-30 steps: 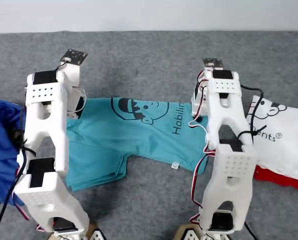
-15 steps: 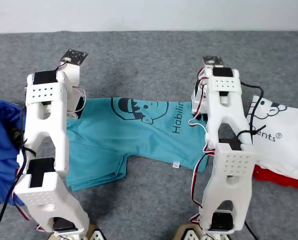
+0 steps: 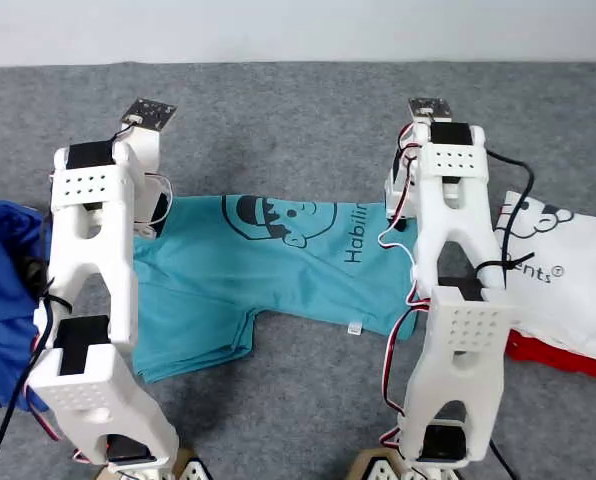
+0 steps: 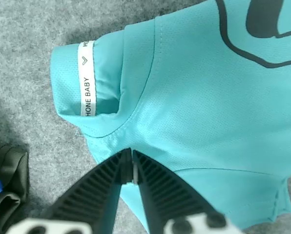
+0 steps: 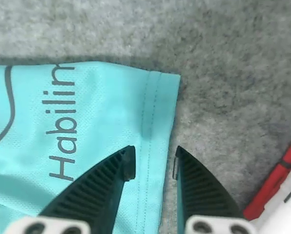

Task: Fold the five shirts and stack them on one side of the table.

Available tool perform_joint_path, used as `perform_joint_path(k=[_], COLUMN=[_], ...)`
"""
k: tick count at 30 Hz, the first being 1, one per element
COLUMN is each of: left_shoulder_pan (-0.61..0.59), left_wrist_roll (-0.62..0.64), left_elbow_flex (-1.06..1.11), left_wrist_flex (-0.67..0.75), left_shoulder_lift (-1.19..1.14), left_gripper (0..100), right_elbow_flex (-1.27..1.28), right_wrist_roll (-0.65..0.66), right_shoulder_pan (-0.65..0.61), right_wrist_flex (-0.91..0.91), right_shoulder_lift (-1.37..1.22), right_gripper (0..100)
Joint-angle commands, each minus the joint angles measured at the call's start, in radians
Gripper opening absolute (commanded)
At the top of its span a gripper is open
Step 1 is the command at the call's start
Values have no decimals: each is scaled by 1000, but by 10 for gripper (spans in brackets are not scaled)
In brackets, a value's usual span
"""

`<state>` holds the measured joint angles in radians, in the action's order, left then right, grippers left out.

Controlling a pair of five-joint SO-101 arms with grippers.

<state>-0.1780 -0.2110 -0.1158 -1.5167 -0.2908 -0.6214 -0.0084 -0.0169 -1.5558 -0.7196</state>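
A teal shirt lies spread on the grey felt table between the two arms, print side up. My left gripper is shut on the teal shirt at its edge just beside the collar with the white label. My right gripper is open, its two fingers standing either side of the stitched hem at the teal shirt's other end, near the corner. In the high view the left arm stands over the shirt's left end and the right arm over its right end.
A crumpled blue shirt lies at the table's left edge. At the right, a white shirt rests on a red one, close to the right arm. Bare grey felt stretches behind the teal shirt.
The right arm's wrist has shifted slightly toward the back of the table and to the right. The left arm and the teal shirt have stayed put.
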Motion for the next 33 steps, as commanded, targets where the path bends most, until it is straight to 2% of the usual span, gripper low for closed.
perform_joint_path(k=[1,6,11,18,31,33], left_shoulder_pan=[37,72,72,75,75,75], left_wrist_roll=[-11,-11,-11,-11,-11,-11], left_elbow_flex=[-35,-35,-35,-35,-35,-35], left_wrist_flex=[-28,-37,-37,-37,-38,-38], left_shoulder_lift=[68,68,68,68,66,66], left_gripper=[6,6,6,6,6,6], right_elbow_flex=[-52,-52,-60,-120,-146,-146], right_wrist_roll=[9,9,9,9,9,9], right_shoulder_pan=[2,2,-5,-1,-13,-21], right_wrist_flex=[5,19,15,-48,-67,-67], right_shoulder_lift=[-21,-90,-73,-38,-71,-87], right_gripper=[143,142,69,132,131,106])
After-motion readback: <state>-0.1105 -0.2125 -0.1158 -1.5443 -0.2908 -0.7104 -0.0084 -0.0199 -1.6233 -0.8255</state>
